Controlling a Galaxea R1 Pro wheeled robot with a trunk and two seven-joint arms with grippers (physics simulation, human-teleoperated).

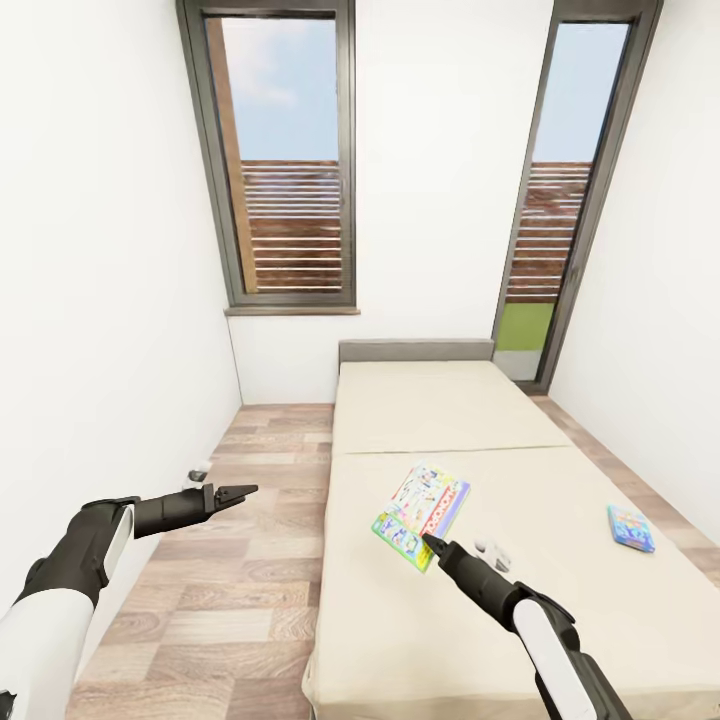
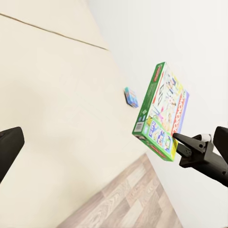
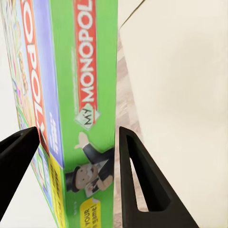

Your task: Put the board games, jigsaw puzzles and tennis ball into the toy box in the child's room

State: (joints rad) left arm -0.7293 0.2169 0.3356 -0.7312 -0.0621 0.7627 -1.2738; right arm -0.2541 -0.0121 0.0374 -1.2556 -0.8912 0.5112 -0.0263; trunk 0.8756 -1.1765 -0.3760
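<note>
Beige mattress of the bed point(image 1: 560, 640) takes up the lower right of the head view, its grey headboard against the white wall between two tall dark-framed windows, with wood-plank floor point(image 1: 230, 600) running along its left side. On the mattress, near its right edge, lies the small blue board game point(image 1: 631, 527), flat and well apart from everything else; the left wrist view catches it as a small blue shape point(image 2: 131, 97) beyond the bigger box. That bigger box, a white-green Monopoly board game point(image 1: 421, 512), is lifted off the mattress and tilted, its printed cover turned up toward the head camera. The right gripper point(image 1: 436, 546) has it by one green edge: in the right wrist view the box point(image 3: 71, 109) stands on end between the two black fingers point(image 3: 140, 185), which are spread about the thickness of the box, one on each side. From the left wrist view the box point(image 2: 161, 111) hangs in the air with those fingertips at its lower corner. The left gripper point(image 1: 243, 492) is out over the floor beside the bed, holding nothing; its fingers are spread wide open.
</note>
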